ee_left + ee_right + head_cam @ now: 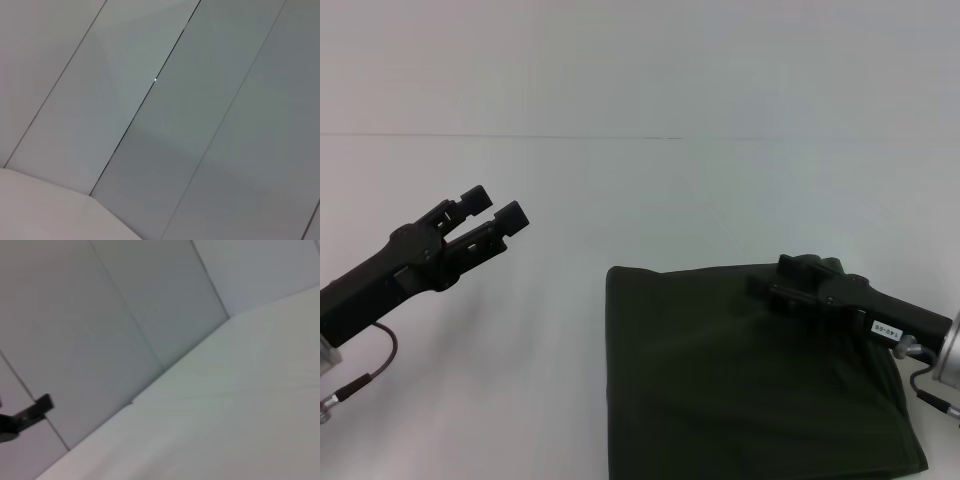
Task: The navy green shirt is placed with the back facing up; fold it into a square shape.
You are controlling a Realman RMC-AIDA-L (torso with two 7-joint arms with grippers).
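The navy green shirt lies on the white table at the near right, folded into a roughly square dark olive block with a little bunched fabric at its far right corner. My right gripper is low over that far right part of the shirt, pointing left. Well to the left of the shirt, my left gripper is raised above bare table, open, with nothing between its fingers. In the right wrist view one black finger of the left gripper shows far off. The left wrist view holds no shirt.
Grey wall panels stand behind the table. The table's far edge runs across the back. A grey cable hangs from the left arm, and another cable from the right wrist over the shirt's right edge.
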